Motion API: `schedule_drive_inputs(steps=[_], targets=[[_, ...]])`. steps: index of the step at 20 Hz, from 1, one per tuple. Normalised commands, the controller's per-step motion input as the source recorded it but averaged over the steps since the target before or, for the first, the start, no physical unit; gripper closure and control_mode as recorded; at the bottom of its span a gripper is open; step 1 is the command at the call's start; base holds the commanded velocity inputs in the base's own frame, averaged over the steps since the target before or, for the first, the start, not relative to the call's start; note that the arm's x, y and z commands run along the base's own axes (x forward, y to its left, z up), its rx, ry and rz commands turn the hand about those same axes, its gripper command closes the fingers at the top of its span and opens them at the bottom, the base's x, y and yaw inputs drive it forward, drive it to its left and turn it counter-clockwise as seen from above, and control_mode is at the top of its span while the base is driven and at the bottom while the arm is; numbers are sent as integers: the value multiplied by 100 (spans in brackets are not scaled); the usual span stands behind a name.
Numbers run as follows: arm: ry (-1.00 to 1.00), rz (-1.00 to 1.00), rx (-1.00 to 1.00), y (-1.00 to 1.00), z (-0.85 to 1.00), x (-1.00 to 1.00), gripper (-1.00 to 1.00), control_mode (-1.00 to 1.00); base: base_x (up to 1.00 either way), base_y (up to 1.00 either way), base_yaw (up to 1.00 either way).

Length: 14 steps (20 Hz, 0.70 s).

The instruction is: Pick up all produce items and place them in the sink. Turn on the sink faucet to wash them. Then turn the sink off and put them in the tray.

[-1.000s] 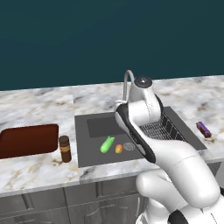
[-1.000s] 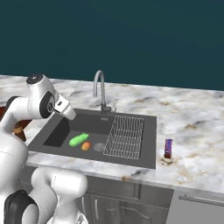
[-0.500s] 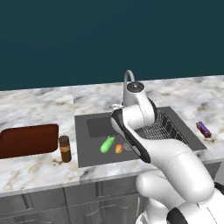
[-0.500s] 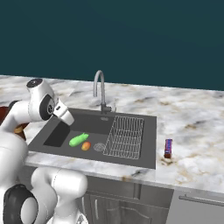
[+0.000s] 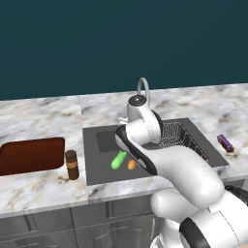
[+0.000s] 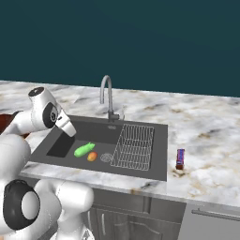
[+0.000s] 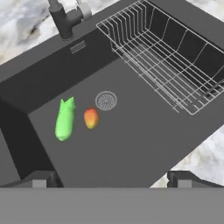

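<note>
2 produce items, cucumber (image 5: pixel 118 160) and orange fruit (image 5: pixel 131 164), are seen side by side in the sink (image 5: pixel 97 167) from the L base view. R base view: faucet (image 6: pixel 107 96) behind basin. Hand view: gripper (image 7: pixel 111 178) spread wide, empty, above both.

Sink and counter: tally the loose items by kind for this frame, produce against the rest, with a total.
Produce: 2, the green cucumber and the orange fruit, both lying on the floor of the sink.
Jars: 1, the brown jar on the counter.
Bars: 1, the purple-red bar on the counter.
Trays: 1, the reddish-brown tray.
Total: 5
</note>
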Motion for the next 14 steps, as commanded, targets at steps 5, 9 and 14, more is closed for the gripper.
schedule_drive_inputs(steps=[5, 9, 14], targets=[[0, -3, 3, 3, -22, 34, -100, -100, 0, 0, 0], [1, 0, 5, 0, -26, 29, -100, -100, 0, 0, 0], [1, 0, 4, 0, -28, 28, -100, -100, 0, 0, 0]])
